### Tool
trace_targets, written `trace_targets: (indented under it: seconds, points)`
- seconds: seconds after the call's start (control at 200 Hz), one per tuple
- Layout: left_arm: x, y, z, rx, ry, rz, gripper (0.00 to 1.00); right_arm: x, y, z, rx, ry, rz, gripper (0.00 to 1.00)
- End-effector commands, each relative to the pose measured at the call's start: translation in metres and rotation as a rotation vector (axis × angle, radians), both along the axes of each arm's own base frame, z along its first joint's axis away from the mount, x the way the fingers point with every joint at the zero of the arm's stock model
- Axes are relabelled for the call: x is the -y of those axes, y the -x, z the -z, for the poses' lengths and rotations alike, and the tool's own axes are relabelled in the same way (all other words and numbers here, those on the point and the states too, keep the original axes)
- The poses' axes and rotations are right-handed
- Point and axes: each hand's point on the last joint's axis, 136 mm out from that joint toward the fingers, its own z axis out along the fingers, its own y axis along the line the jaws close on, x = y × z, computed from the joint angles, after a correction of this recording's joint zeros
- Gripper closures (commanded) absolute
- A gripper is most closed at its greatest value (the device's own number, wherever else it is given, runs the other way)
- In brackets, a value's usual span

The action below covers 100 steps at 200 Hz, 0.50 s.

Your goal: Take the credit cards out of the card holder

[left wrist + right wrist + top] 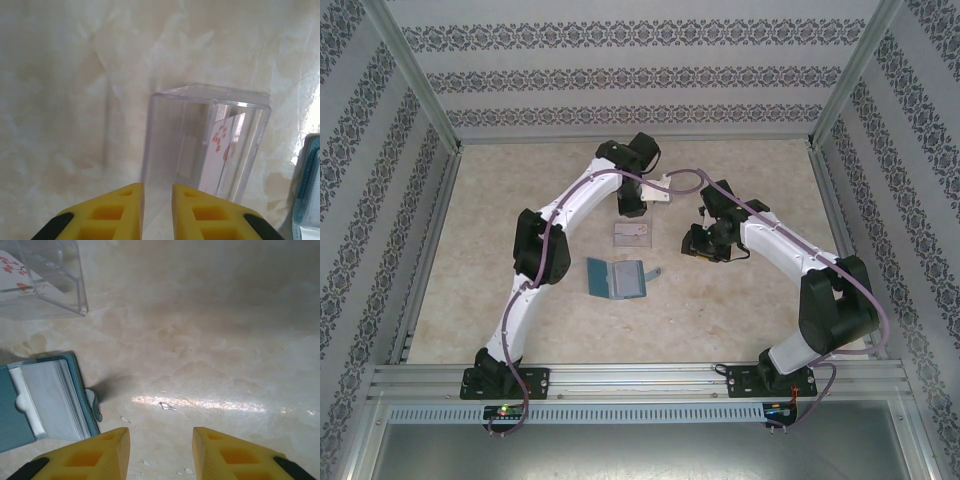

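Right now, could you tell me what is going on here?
Two robot arms are emptying a teal card holder, which lies open on the table. A pale card with red marks leans inside the clear plastic tray. The left gripper hovers over that tray, jaws slightly apart and empty; the right gripper hangs open near the holder.

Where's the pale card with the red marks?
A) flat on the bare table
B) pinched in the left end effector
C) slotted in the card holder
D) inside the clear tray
D: the card stands leaning inside the clear tray, apart from the open card holder.
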Motion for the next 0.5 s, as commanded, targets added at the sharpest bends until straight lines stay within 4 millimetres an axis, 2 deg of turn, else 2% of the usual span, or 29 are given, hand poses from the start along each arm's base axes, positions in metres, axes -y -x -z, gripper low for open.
trace_targets:
  seconds: [0.0, 0.235, 0.36, 0.495]
  points:
    - [-0.001, -0.005, -0.033, 0.067, 0.057, -0.088, 0.80, -0.010, -0.003, -0.013, 0.029, -0.018, -0.015, 0.62]
    - [-0.001, -0.001, -0.060, 0.097, 0.197, -0.310, 0.80, -0.037, -0.004, -0.013, 0.023, -0.074, -0.061, 0.62]
    - [-0.007, 0.008, -0.062, 0.088, 0.257, -0.448, 0.79, -0.055, -0.002, -0.010, 0.011, -0.107, -0.099, 0.62]
    - [-0.015, 0.018, -0.067, 0.080, 0.330, -0.592, 0.77, -0.067, 0.001, 0.005, -0.021, -0.089, -0.129, 0.62]
